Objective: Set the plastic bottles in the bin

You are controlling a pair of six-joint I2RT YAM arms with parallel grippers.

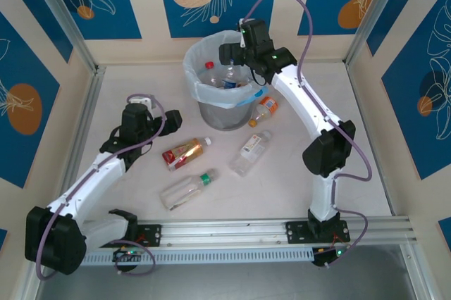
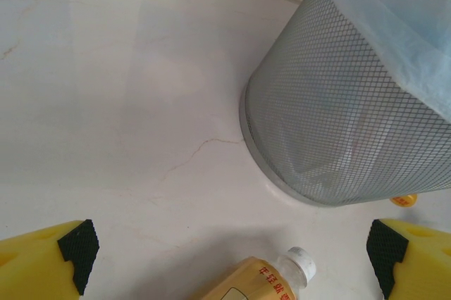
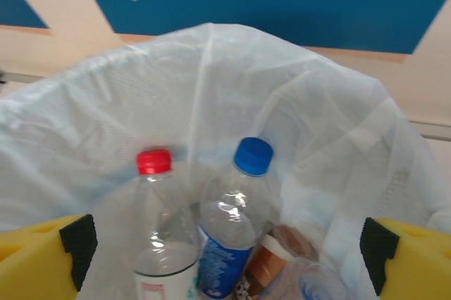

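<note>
The right claw [image 3: 227,247] is hanging spread and empty over the bin [image 1: 222,115]; a red-capped bottle [image 3: 158,244] and a blue-capped bottle [image 3: 232,222] are standing inside, directly below it. The left claw [image 2: 231,249] is hovering spread and empty; a white-capped bottle [image 2: 271,279] is lying on the worktop [image 2: 106,103] under its gap, near the bin.

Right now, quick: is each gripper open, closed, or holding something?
Left gripper: open, holding nothing.
Right gripper: open, holding nothing, over the bin.

Two bottles [image 3: 236,208] are standing inside the bin [image 1: 218,113] at the table's [image 1: 345,96] back; three more bottles [image 1: 189,189] are lying before it, a fourth bottle [image 1: 264,110] just beside its right
</note>
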